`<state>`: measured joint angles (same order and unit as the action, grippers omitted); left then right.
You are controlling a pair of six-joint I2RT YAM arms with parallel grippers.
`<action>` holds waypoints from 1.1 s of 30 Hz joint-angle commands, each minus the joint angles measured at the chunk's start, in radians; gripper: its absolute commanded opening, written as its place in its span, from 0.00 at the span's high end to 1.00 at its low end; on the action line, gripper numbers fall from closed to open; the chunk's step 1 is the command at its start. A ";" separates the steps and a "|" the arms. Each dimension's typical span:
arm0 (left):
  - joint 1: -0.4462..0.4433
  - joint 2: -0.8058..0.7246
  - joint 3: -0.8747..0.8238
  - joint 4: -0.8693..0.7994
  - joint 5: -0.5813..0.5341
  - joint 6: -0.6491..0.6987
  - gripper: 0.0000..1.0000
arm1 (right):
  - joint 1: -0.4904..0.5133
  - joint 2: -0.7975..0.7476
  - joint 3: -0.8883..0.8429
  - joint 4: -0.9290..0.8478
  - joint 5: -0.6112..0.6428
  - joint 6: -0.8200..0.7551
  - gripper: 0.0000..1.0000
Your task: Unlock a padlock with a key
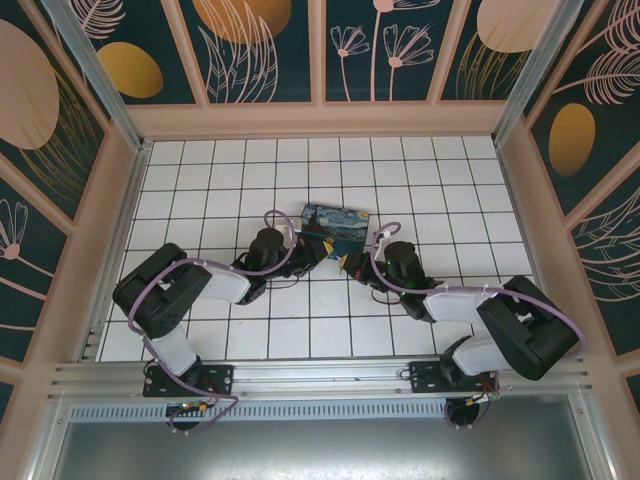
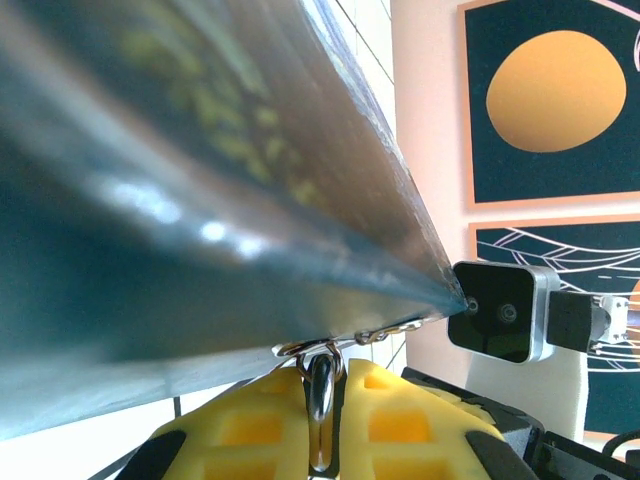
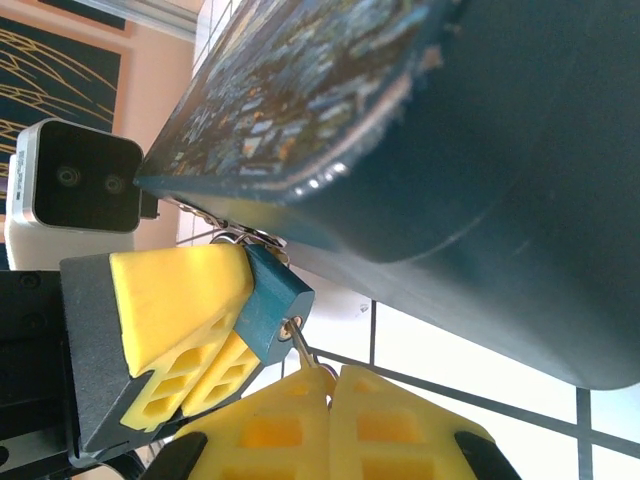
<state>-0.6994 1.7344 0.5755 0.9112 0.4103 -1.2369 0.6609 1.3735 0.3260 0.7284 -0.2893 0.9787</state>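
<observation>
Left arm (image 1: 185, 290): I log it folded at lower left of the overhead frame, forearm reaching toward centre.
Left gripper (image 1: 318, 256): yellow fingers (image 3: 180, 300) clamped on the padlock (image 3: 275, 300).
Right arm (image 1: 505, 325): I log it mirrored at lower right, forearm angled to centre.
Right gripper (image 1: 352, 267): fingers (image 3: 390, 430) pressed together, pinching the key (image 3: 298, 338).
The two grippers meet tip to tip at mid-frame.

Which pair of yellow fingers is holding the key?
The right arm's fingers, at the bottom of the right wrist view, pinch the key, whose tip meets the padlock. The left arm's fingers grip that blue padlock instead.
</observation>
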 commanded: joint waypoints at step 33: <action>-0.036 -0.013 -0.016 -0.101 0.069 0.053 1.00 | -0.022 -0.048 -0.041 0.483 -0.133 0.197 1.00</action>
<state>-0.7059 1.7164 0.5835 0.9195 0.4225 -1.2232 0.6231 1.3510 0.2615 0.8776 -0.3870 1.1072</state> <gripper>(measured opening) 0.116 0.050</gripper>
